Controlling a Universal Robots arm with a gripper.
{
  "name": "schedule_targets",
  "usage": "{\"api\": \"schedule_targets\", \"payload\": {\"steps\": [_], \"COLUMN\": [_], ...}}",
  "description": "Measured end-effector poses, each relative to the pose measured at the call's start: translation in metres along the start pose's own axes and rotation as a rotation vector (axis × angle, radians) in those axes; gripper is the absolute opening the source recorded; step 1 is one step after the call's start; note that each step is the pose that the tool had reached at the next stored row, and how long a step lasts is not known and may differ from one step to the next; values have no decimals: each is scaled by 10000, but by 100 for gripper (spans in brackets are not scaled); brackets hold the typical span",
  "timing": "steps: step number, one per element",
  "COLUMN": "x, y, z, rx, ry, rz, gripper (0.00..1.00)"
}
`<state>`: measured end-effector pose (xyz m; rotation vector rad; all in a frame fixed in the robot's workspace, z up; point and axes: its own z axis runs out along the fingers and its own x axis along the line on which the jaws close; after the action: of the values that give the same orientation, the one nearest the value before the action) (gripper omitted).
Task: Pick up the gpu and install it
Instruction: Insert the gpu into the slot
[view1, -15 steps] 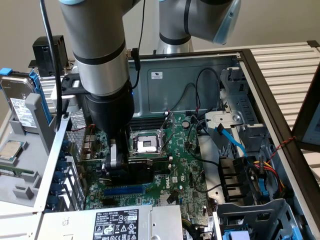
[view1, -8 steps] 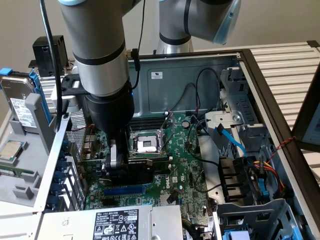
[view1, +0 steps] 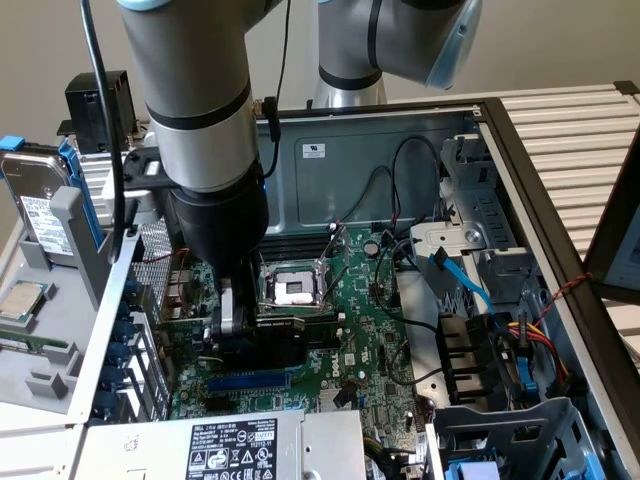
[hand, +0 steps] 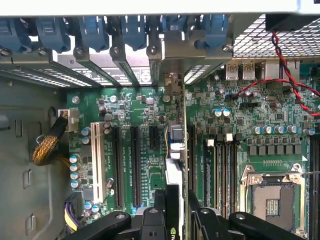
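Observation:
The gpu (view1: 278, 345) stands on edge over the green motherboard (view1: 380, 340) inside the open computer case, its black shroud facing the exterior view's front. My gripper (view1: 232, 332) is shut on it from above. In the wrist view the gpu (hand: 173, 172) runs edge-on between my black fingers (hand: 159, 212), and my gripper (hand: 176, 214) clamps it from both sides. Its silver end bracket (hand: 173, 55) reaches the rear slot openings of the case. The card sits over the slots between the black expansion slots (hand: 135, 165) and the memory sticks (hand: 220, 165). Whether it is seated I cannot tell.
An open CPU socket (view1: 297, 290) lies just beyond the card. Red and black wires (hand: 285, 75) cross near the rear ports. A blue cable (view1: 462, 282) and a drive cage (view1: 500, 350) fill the exterior view's right. The power supply (view1: 230, 440) sits at the front.

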<state>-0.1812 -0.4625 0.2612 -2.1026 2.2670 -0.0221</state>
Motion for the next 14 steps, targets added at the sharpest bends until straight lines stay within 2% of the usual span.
{"api": "schedule_targets", "payload": {"steps": [5,10,14], "x": [-1,-1,0], "y": [1,1,2], "z": [3,21,40], "rx": [-4,-41,-113], "ry": [4,5,12], "rz": [0,1,2], "gripper": [27,27,27]}}
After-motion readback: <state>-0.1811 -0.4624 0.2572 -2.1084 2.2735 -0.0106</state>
